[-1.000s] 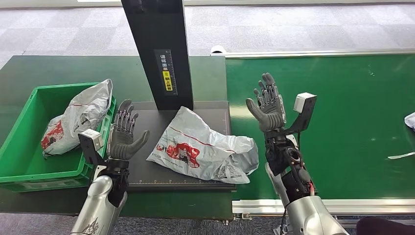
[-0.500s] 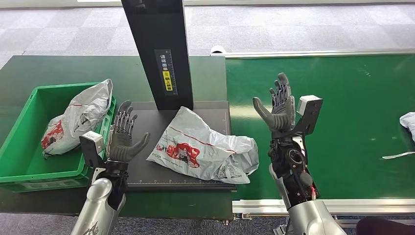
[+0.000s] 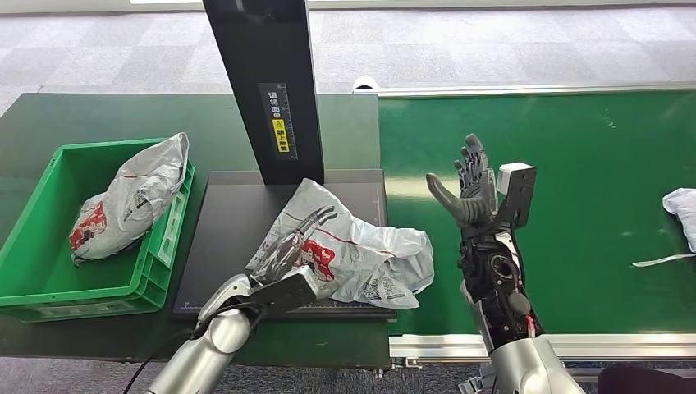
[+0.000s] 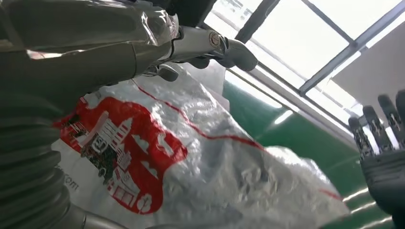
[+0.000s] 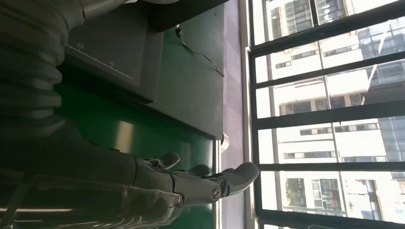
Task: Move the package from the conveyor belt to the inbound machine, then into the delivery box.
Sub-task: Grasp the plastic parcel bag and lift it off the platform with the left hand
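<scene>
1. Two hands on my screens: the left hand (image 3: 291, 246) moves low above the package (image 3: 361, 254), fingers stretched out flat over its red print. It has no grip on the plastic.
2. My left wrist feed shows the fingers (image 4: 224, 47) held above the crinkled top of the package (image 4: 215, 176), red print just beneath.
3. That package lies on the black machine plate (image 3: 222, 238), at the foot of the dark post (image 3: 267, 82), its right end hanging over onto the green belt (image 3: 574, 205).
4. I see the right hand (image 3: 468, 193) raised above the belt, just right of the package, palm toward it, fingers spread apart and holding nothing.
5. At the left, the green bin (image 3: 49, 279) holds another bag (image 3: 127, 197), which leans on its far right wall.
6. One more white bag (image 3: 681, 205) lies at the belt's far right edge.
</scene>
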Available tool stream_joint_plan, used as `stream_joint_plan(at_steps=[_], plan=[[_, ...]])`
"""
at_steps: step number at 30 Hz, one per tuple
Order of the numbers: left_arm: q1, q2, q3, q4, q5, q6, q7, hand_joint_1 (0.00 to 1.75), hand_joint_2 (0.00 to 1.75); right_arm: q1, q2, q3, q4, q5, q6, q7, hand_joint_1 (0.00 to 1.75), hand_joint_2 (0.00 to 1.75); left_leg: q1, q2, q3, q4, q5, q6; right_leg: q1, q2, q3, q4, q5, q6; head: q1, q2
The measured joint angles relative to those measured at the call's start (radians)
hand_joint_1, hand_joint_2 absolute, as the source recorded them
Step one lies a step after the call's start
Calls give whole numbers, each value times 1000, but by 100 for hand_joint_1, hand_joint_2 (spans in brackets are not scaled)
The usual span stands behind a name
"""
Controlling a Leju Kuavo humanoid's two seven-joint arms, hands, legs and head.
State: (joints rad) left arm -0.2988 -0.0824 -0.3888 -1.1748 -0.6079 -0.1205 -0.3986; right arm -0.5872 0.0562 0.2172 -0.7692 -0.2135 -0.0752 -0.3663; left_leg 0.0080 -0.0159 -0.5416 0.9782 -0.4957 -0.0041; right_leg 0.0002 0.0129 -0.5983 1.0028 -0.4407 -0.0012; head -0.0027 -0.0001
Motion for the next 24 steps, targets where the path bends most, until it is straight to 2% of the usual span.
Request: stream_joint_plan(at_steps=[3,5,11,14,15,18,19,24], plan=[[-25,-5,-42,46,-58,4,51,0,175,0,0,0,18,13,15,4,0,175,0,0,0,0,0,0,0,0,0,0,0,0,0,0],[-42,-14,-60,85,-105,44,105,0,175,0,0,0,27,24,20,8,0,175,0,0,0,0,0,0,0,0,0,0,0,0,0,0],[-109,-74,-67,247,-273,304,354,0,175,12,6,-1,33,60,21,17,0,175,0,0,0,0,0,0,0,0,0,0,0,0,0,0],[-151,-100,-67,338,-372,400,453,0,175,16,13,-5,33,79,24,21,0,175,0,0,0,0,0,0,0,0,0,0,0,0,0,0],[-162,-106,-66,362,-397,421,475,9,175,17,15,-6,34,85,26,22,0,175,0,0,0,0,0,0,0,0,0,0,0,0,0,0],[-187,-119,-62,426,-437,448,501,134,175,16,23,-10,37,99,32,23,0,175,0,0,0,0,0,0,0,0,1,0,0,0,0,0],[-195,-123,-57,448,-440,449,498,168,175,16,27,-12,40,103,33,23,0,175,0,0,0,0,0,0,0,0,1,0,0,0,0,0],[-210,-136,-32,502,-441,431,460,175,175,15,37,-25,48,110,40,23,0,175,0,0,2,0,0,0,0,0,2,0,0,0,0,0]])
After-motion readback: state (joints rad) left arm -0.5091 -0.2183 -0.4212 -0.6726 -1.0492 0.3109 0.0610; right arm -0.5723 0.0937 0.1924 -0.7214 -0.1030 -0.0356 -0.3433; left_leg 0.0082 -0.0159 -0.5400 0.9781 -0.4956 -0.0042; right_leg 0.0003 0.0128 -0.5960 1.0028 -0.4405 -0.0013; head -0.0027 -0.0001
